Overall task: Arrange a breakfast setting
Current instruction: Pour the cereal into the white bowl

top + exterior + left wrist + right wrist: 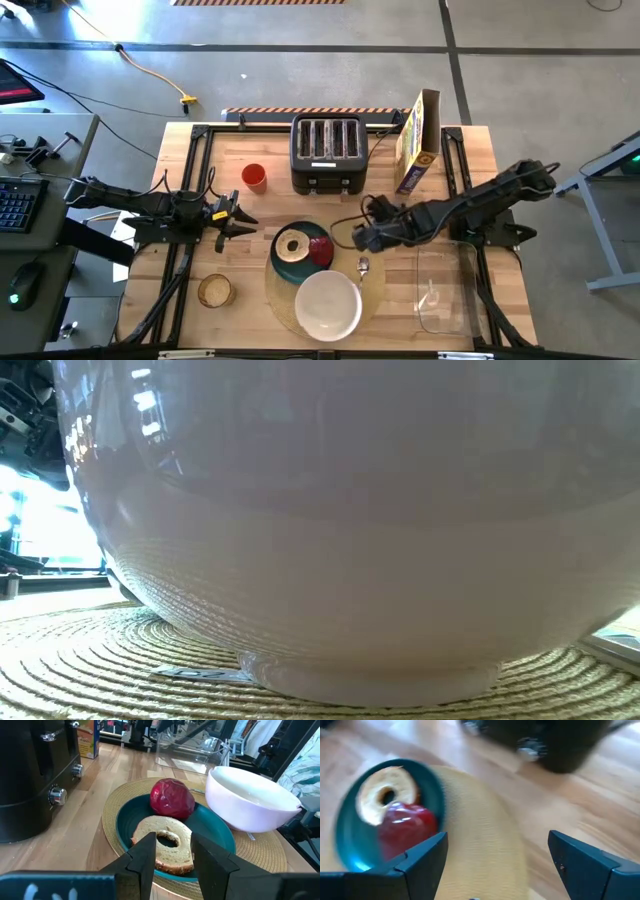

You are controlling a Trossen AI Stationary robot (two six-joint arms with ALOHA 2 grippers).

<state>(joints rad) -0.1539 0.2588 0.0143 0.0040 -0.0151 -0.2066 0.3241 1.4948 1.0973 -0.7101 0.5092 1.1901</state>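
Bagel half (292,246) and red food item (320,251) on teal plate (303,266) atop placemat (374,292), white bowl (327,305) beside; right end effector (357,238) wide, empty; left end effector (245,221) narrowly parted, empty.

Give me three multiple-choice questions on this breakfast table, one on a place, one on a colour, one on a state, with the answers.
1. Where does the bagel lie?
A. on the plate
B. in the bowl
C. in the toaster

2. What colour is the plate?
A. white
B. dark teal
C. yellow

3. How is the right tool?
A. shut on the spoon
B. shut on the bagel
C. open, holding nothing

Answers:
1 A, it rests on the plate beside the red item.
2 B, teal shows around the food.
3 C, its fingers stand apart with nothing between.
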